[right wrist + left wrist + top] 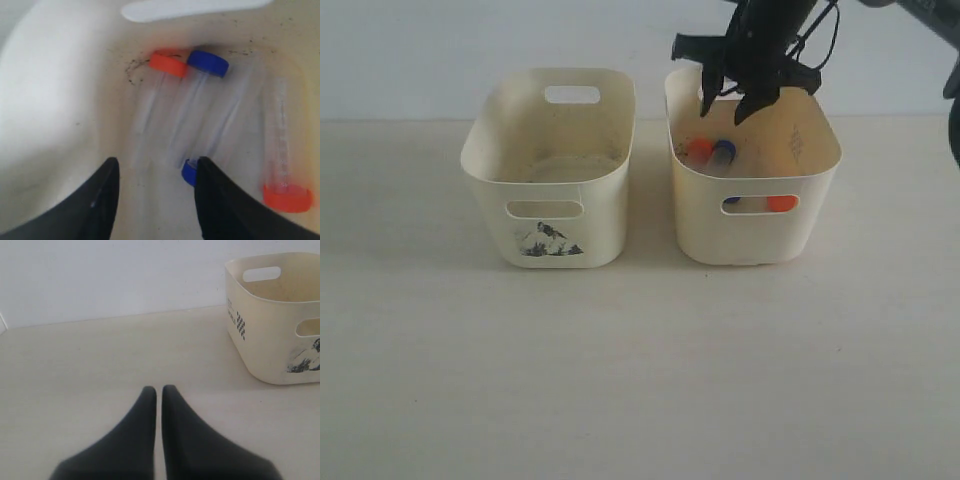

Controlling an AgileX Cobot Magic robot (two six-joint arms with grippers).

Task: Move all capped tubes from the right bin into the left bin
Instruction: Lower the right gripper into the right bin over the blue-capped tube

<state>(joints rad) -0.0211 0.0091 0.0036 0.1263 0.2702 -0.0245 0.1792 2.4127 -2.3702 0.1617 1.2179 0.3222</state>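
Note:
Several capped tubes lie on the floor of the plain right bin point(757, 236). Their caps are an orange one point(167, 64), a blue one point(207, 62), a second blue one point(188, 172) and a second orange one point(287, 197). In the exterior view I see an orange cap point(700, 150) beside a blue cap point(724, 150). My right gripper point(726, 111) hangs over that bin, open point(156, 162), nothing between its fingers; one fingertip point(205, 167) overlaps the nearer blue cap. The left bin point(480, 152) with the bird print holds no tubes. My left gripper point(159, 388) is shut above the table, holding nothing.
The two bins stand side by side on a pale table, with a narrow gap between them. In the left wrist view the left bin point(260, 345) is off to one side of the gripper. A white wall runs behind the table.

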